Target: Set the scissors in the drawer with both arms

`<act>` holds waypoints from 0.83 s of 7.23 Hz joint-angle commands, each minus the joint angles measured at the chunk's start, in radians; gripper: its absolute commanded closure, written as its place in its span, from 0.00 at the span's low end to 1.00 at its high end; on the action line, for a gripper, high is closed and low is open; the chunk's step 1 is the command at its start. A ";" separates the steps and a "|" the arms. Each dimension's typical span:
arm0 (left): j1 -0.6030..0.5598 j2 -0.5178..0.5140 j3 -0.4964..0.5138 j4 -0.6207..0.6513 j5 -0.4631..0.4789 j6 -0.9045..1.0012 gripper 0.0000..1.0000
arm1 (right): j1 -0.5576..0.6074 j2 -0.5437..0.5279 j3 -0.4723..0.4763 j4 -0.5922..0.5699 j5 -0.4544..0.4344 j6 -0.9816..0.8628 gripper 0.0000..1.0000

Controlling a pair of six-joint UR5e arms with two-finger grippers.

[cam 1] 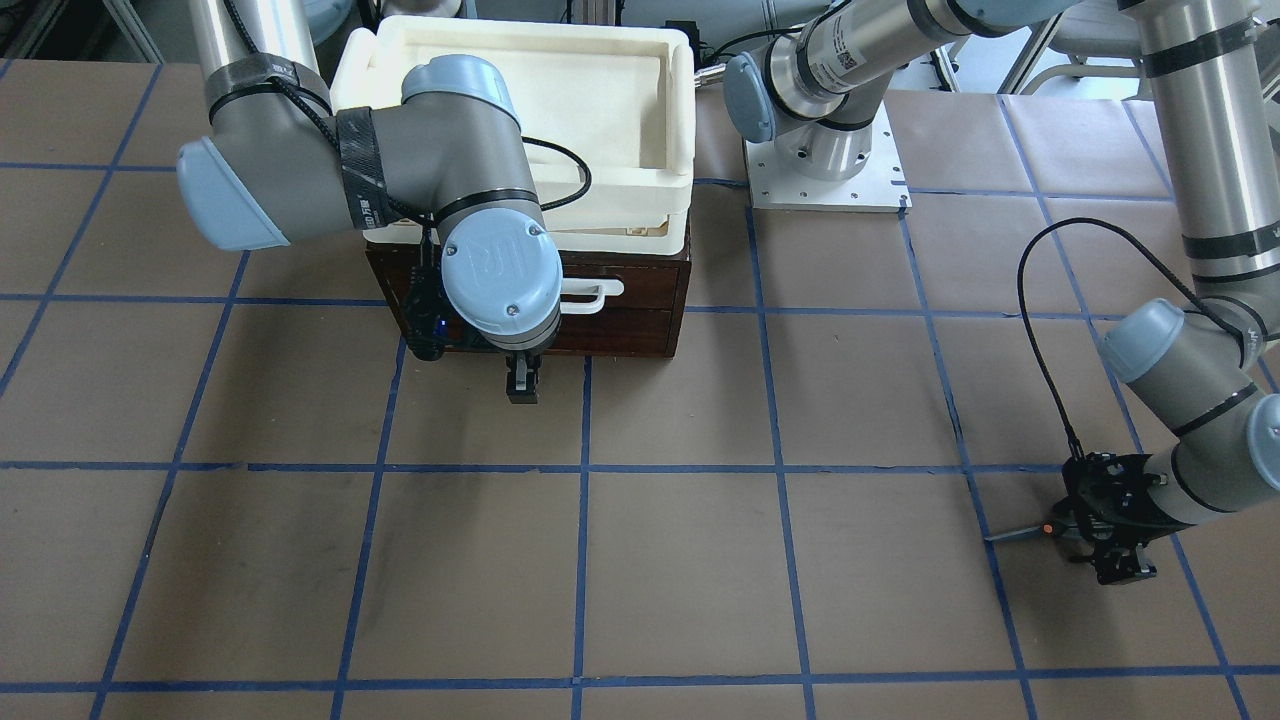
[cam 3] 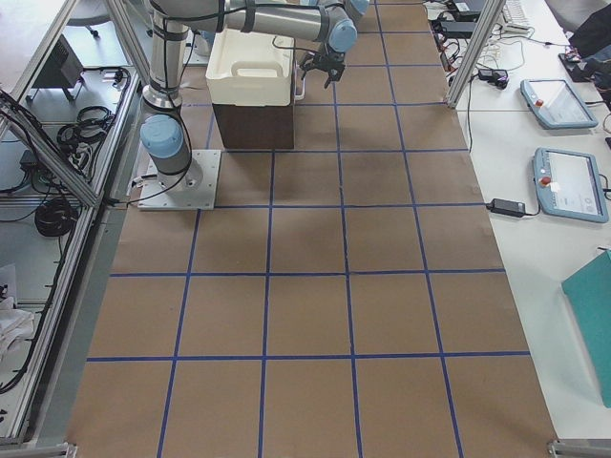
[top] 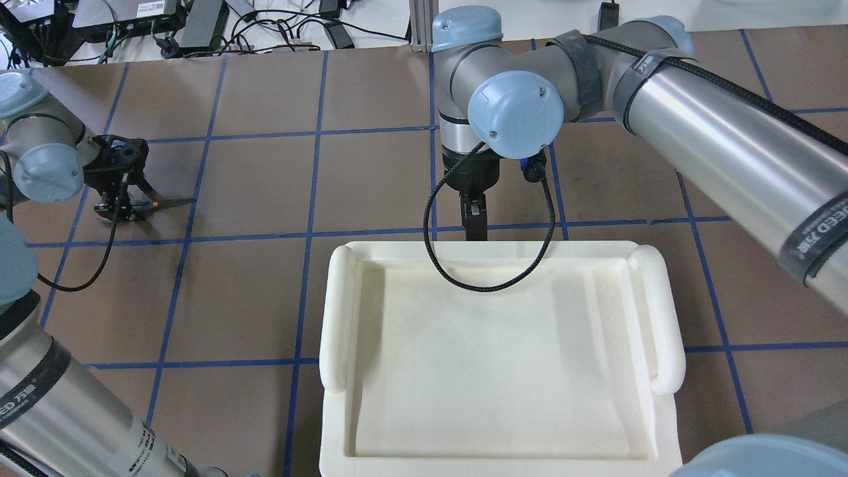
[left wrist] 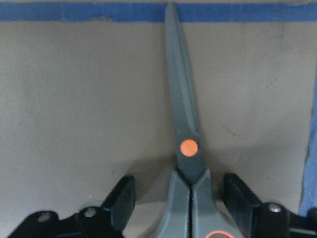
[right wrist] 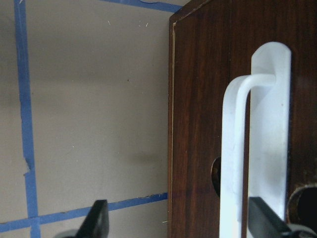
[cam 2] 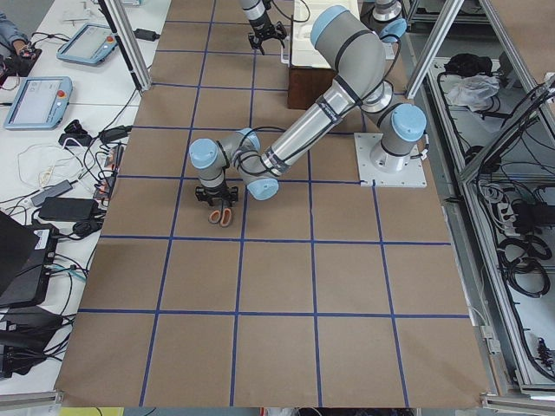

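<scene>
Down on the table (cam 1: 680,580), the scissors (left wrist: 185,144) lie flat with blades shut, on the robot's left side and nearer the operators' edge than the robot's edge. Their tip reaches a blue tape line (left wrist: 99,12). The left claw (left wrist: 179,194) sits low over them with its fingers (left wrist: 123,196) spread, one on each side of the grey handles just behind the orange pivot dot. A gap shows between each finger and the scissors, so the claw is open and grips nothing.

The drawer (right wrist: 203,99) is in a dark brown wooden chest standing toward the robot's edge of the table, well apart from the scissors, with a cream-white tray (top: 338,311) on top. Its front looks pushed in. The right claw (right wrist: 181,219) hangs in front of it, fingers wide apart. The long white handle (right wrist: 232,148) runs between them. One finger lies past the handle, and the other lies beyond the end of the drawer front. It is open, with no contact visible.
</scene>
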 commanded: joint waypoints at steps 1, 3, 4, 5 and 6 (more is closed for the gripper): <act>0.001 0.000 0.001 0.056 0.040 0.002 0.76 | 0.004 0.005 0.001 0.011 0.000 0.000 0.00; 0.001 -0.003 0.000 0.053 0.036 0.002 0.81 | 0.004 0.011 0.001 0.014 0.002 0.000 0.00; 0.001 -0.003 -0.002 0.053 0.034 0.002 0.85 | 0.004 0.013 0.001 0.014 0.000 0.000 0.00; 0.001 0.000 0.000 0.055 0.034 0.004 0.91 | 0.004 0.019 0.001 0.012 0.000 -0.001 0.00; 0.001 0.018 0.001 0.055 0.034 0.000 0.95 | 0.004 0.026 0.001 0.012 0.002 -0.001 0.00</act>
